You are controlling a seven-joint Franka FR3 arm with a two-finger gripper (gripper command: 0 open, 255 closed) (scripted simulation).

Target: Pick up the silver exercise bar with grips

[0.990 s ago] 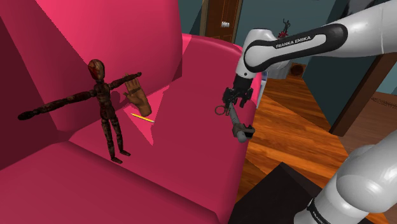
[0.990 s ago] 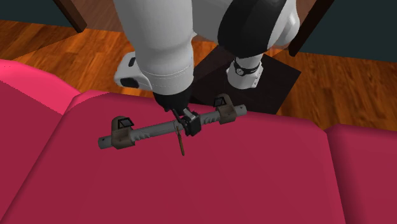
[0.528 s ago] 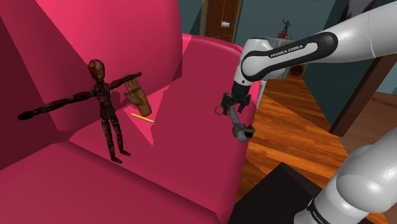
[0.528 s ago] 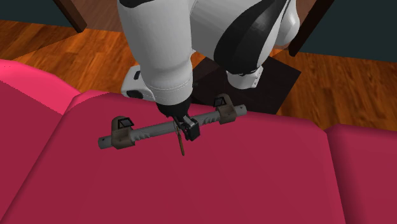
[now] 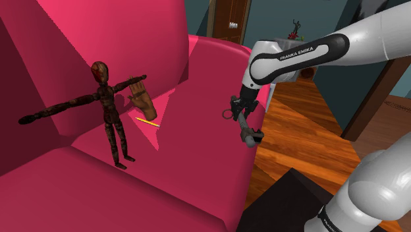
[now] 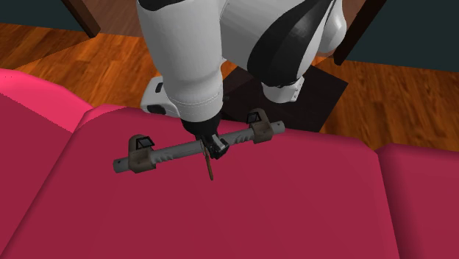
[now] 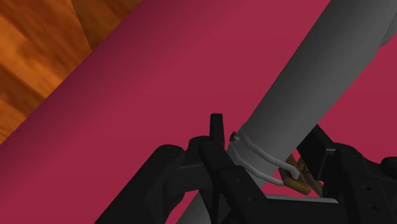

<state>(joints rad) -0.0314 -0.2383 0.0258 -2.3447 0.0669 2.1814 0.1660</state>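
The grey exercise bar (image 6: 173, 152), with a brownish grip block near each end, lies along the top of the red sofa arm (image 6: 243, 199), close to its edge above the floor. My gripper (image 6: 215, 146) comes down on the bar's middle. In the wrist view the bar (image 7: 305, 76) runs between the black fingers (image 7: 217, 127), which stand apart with a gap beside it, so my gripper (image 7: 267, 137) is not yet shut on it. A white band and a brown piece wrap the bar there. In the shoulder view the bar (image 5: 251, 136) and gripper (image 5: 240, 117) sit at the sofa arm's right edge.
A dark wooden mannequin (image 5: 109, 112), a wooden hand (image 5: 140, 99) and a yellow pencil (image 5: 147, 121) are on the sofa seat. A thin brown stick (image 6: 210, 168) hangs from the bar. Wooden floor (image 5: 296, 125) and the black stand (image 5: 283, 198) lie beyond the sofa arm.
The arm shifted over the bar and the hand settled on its middle. The fingers drew in on the bar. The bar has not moved.
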